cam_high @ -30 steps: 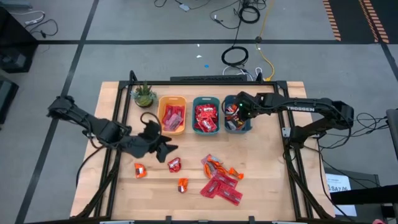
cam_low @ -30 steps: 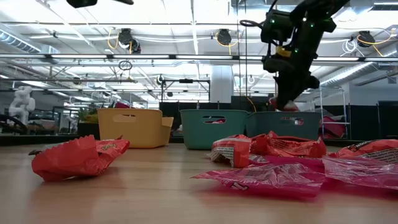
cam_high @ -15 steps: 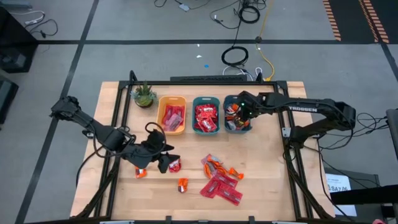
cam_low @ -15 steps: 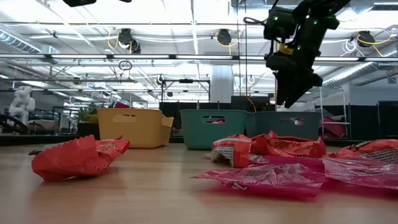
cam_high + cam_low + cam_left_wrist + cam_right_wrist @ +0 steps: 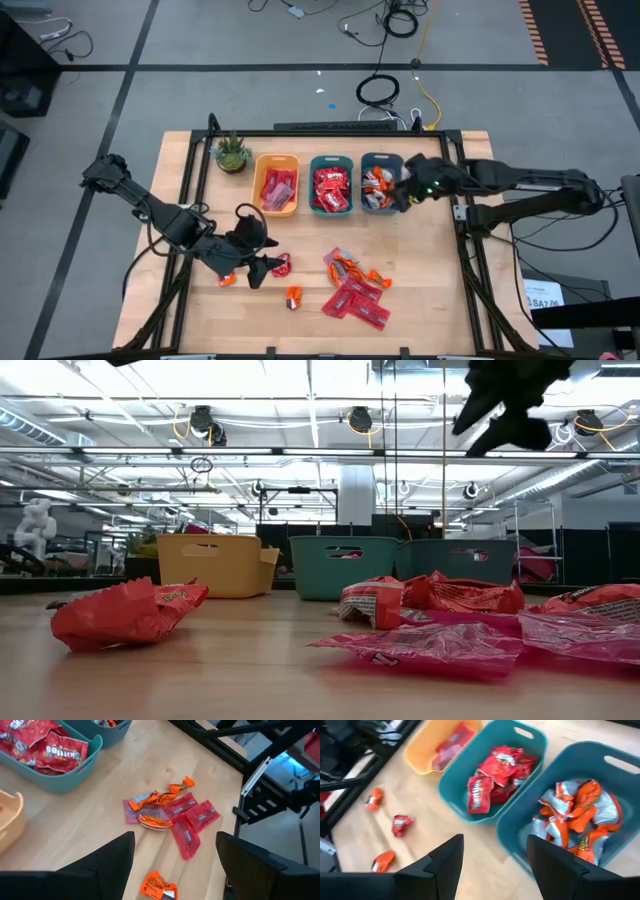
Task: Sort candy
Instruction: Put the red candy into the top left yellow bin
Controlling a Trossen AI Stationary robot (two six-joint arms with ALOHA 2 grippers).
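The candy lay in two lots: sorted pieces in three bins along the back of the worktop (image 5: 440, 310), loose pieces toward the front. The yellow bin (image 5: 277, 185) held pinkish flat packets, the middle teal bin (image 5: 331, 185) red packets, and the right teal bin (image 5: 378, 183) orange wrapped pieces — one kind to a bin, which seems to be the rule of the sort. Still unsorted were a cluster of pink packets (image 5: 355, 298) with orange pieces, a red packet (image 5: 281, 264) and two stray orange pieces (image 5: 294, 297). The left end effector (image 5: 262, 272) stood open and empty just beside that red packet, probably lining up a pick. The right end effector (image 5: 398, 197) hung open and empty at the orange bin's near corner.
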